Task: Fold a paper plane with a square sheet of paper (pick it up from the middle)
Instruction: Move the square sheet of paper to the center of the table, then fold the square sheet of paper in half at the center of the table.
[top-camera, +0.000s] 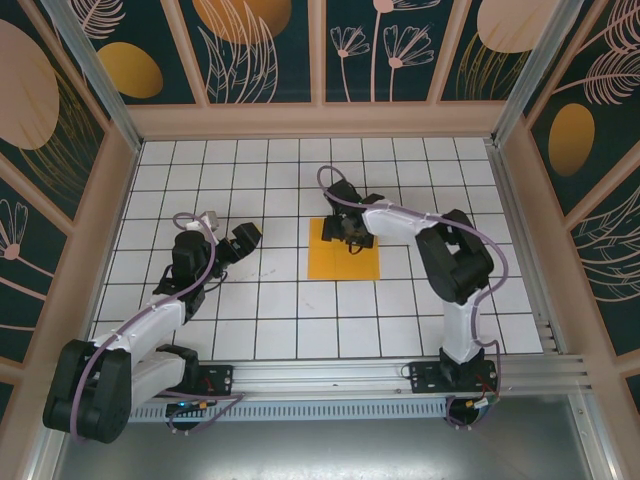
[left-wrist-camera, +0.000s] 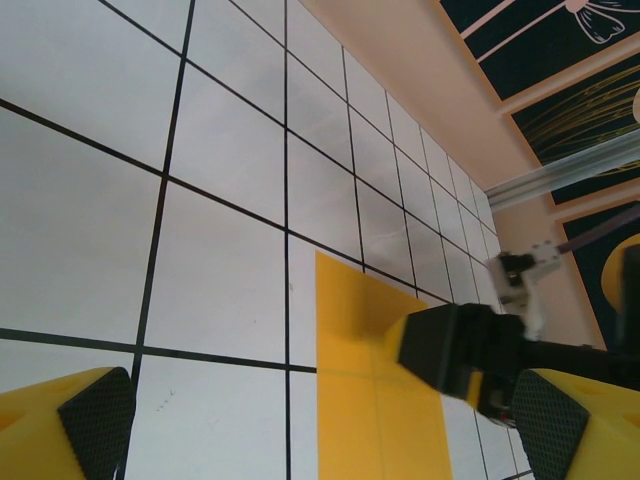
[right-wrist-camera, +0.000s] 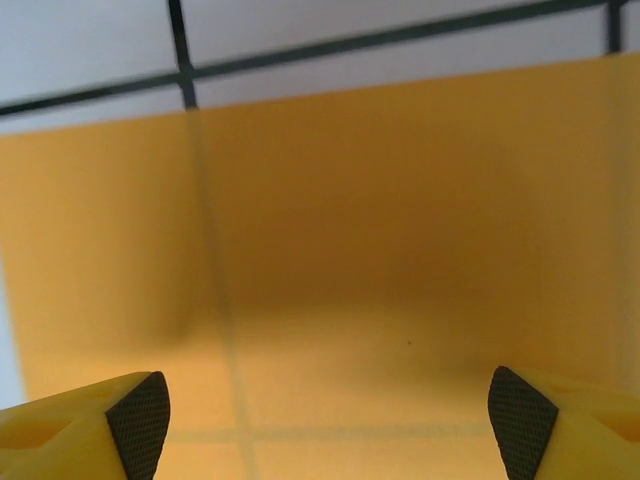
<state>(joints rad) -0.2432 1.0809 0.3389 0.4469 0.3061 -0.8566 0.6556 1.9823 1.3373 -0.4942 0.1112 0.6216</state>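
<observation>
1. Handling, as a judgement: reckon on the square sheet of paper (top-camera: 343, 266) being feather-light, limp and easily creased. Thin enough to let the grid lines show through in the right wrist view (right-wrist-camera: 400, 250). Nothing fragile beyond a torn or crumpled corner.
2. Lying dead flat on the tiled table (top-camera: 250, 320), so no edge standing proud to pinch (a flat sheet gives fingers little to bite on). Best taken at the middle, as the task asks: press down with both pads and draw them together to raise a small ridge. Likely to slide on the smooth tiles if pushed from one side alone.
3. Place: near the table's centre in the top view, at about 3 o'clock from the left gripper (top-camera: 240, 240) and well apart from it.
4. Right gripper (top-camera: 348, 232): poised over the sheet's 12 o'clock half, jaws spread wide, nothing between them. Seen from its own camera (right-wrist-camera: 330, 410), pads at 7 and 5 o'clock of the frame, with the sheet filling the space between and running on toward 12 o'clock. Cannot tell whether the pads touch the paper.
5. Left gripper, in its own view (left-wrist-camera: 322, 415): jaws at full spread, empty, with the sheet (left-wrist-camera: 370, 400) ahead of it and not under the fingers.
</observation>
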